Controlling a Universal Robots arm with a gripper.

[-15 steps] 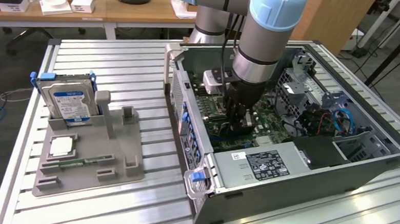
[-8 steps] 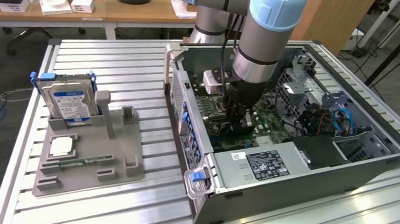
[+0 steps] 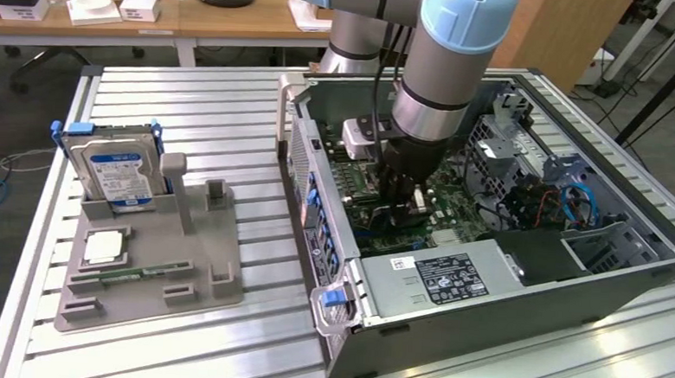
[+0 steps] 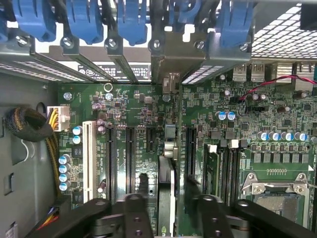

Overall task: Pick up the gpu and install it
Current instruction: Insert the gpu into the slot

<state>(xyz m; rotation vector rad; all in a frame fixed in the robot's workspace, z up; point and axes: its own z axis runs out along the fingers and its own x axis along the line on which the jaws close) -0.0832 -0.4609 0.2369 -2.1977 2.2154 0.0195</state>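
Pincer: the pincer is down inside the open computer case, low over the motherboard; in the wrist view its two dark fingers stand apart on either side of a thin upright card, with gaps showing, so it looks spread open and gripping nothing.

Gpu: the gpu stands on edge between those fingers, lined up with the row of long black expansion slots, its silver bracket reaching up to the rear slot openings under the blue clips. It appears seated, or very nearly so; whether it is fully home cannot be told.

Arm: in the exterior view, the arm comes straight down into the middle of the case, pincer close to the board.

Left of the exterior view: the grey holder on the slatted surface carries the silver hard drive with its blue label, and the green memory stick lies nearer; both are well apart from the case.

Doing it well: judging from this, the card wants to stay square to its slot, bracket tucked in its opening, and the fingers need to clear both faces without dragging the card sideways.
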